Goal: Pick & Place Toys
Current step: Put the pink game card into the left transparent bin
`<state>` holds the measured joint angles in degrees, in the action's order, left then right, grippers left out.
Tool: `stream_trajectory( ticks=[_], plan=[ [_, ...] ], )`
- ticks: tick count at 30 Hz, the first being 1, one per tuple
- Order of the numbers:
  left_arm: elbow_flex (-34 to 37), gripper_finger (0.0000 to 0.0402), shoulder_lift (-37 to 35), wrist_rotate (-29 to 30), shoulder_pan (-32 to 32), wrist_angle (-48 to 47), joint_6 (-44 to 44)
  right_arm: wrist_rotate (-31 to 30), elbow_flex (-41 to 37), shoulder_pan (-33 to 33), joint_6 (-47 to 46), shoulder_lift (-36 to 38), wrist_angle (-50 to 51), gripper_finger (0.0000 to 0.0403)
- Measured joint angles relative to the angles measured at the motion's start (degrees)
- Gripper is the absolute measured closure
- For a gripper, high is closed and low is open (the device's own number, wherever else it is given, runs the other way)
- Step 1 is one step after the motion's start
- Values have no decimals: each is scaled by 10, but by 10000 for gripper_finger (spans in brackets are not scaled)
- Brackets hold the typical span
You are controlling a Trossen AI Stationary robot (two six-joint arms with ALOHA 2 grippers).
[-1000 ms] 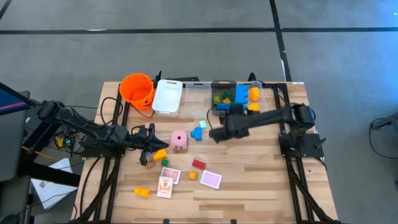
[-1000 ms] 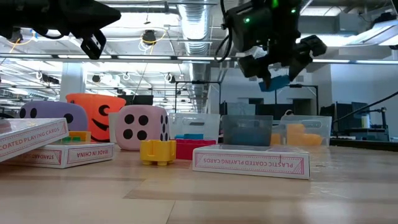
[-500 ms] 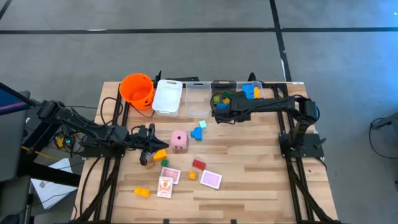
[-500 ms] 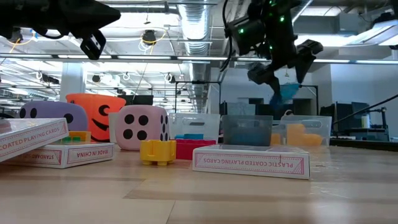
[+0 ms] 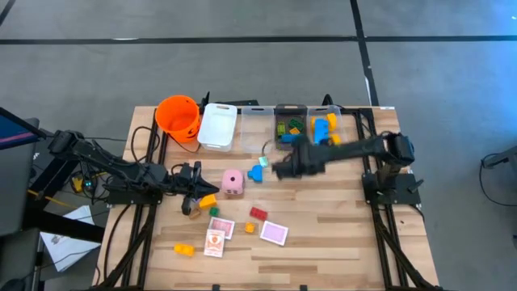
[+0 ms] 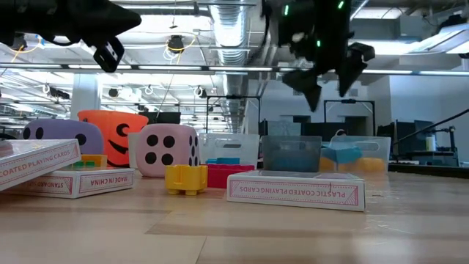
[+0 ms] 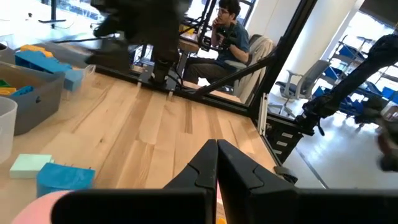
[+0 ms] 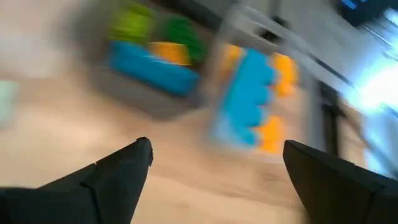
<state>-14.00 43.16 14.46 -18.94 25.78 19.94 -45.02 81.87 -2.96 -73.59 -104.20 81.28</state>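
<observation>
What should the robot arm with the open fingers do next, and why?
Probably swing down to the blue brick beside the pink dice. The right gripper hangs open and empty above the table, close to that brick, and a blue brick already lies in the clear bin. Toys are still loose on the table. The left gripper is shut, near the orange brick.

bare wood (image 5: pixel 339 218) lay open along the table's right side. cards (image 5: pixel 274 233), bricks (image 5: pixel 258 213) and a pink die (image 5: pixel 233 182) crowded the middle; bins (image 5: pixel 216 125) and an orange bucket (image 5: pixel 178 116) lined the back edge
</observation>
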Motion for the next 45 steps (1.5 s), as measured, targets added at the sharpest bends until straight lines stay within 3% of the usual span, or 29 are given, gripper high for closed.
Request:
stream_trajectory(
  ticks=[9, 15, 20, 29, 35, 45],
  plan=[
    [0, 402, 0, -4, 0, 1, 2, -39, 0, -271, 2, -9, -270, 45],
    [0, 402, 0, -84, -1, 2, 5, -115, 0, -371, 55, -51, -443, 45],
    [0, 402, 0, -134, -1, 1, 6, -82, 0, -386, 132, -80, -495, 45],
    [0, 402, 0, -147, -1, -3, 5, 31, 0, -362, 200, -106, -531, 35],
    [0, 402, 1, -147, -2, -3, 5, 91, 0, -340, 217, -115, -498, 6],
    [0, 402, 1, -146, -2, -4, 5, 205, 0, -293, 247, -115, -469, 5]
  ],
)
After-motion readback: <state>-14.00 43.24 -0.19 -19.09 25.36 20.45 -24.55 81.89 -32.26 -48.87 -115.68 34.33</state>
